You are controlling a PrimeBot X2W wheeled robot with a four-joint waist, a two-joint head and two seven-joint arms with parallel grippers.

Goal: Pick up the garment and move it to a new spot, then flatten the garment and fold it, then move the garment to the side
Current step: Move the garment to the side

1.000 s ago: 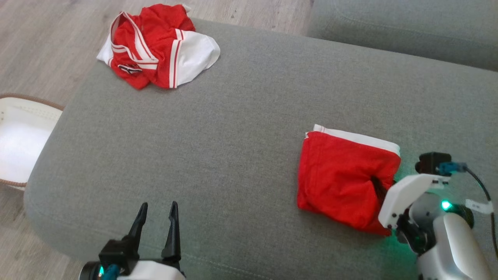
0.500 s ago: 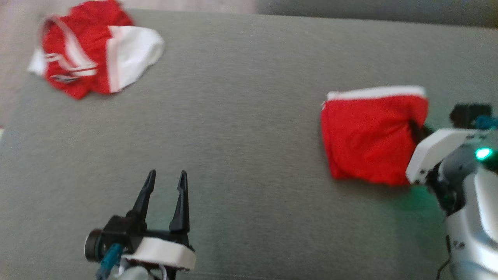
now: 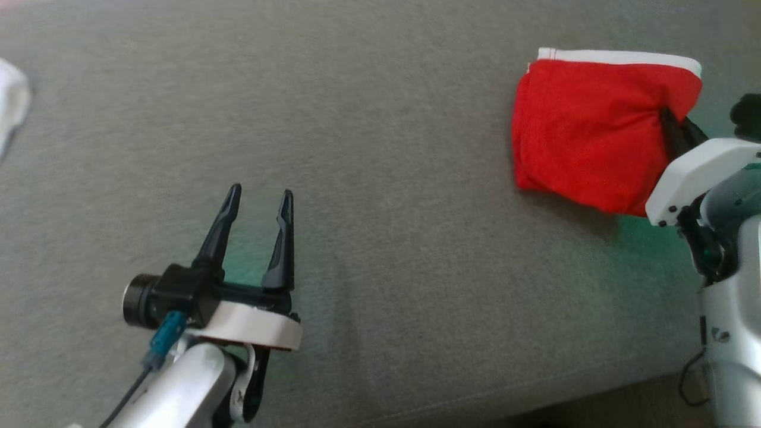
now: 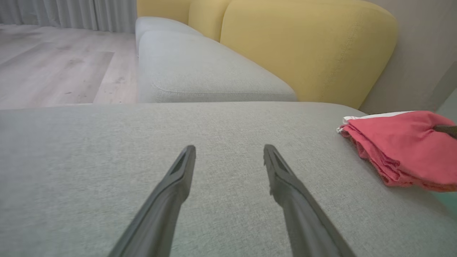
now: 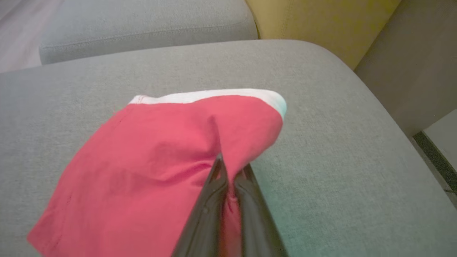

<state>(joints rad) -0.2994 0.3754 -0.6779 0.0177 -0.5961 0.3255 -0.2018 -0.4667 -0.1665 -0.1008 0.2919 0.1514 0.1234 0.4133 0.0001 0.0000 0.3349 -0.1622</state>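
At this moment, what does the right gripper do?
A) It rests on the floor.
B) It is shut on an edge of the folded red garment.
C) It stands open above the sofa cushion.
B: in the right wrist view the right gripper has its two fingers pinched together on a bunched edge of the folded red garment.

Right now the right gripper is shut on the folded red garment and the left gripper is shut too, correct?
No. The left gripper is open, its jaws apart over the cushion, as the left wrist view shows. The right gripper is shut on the garment.
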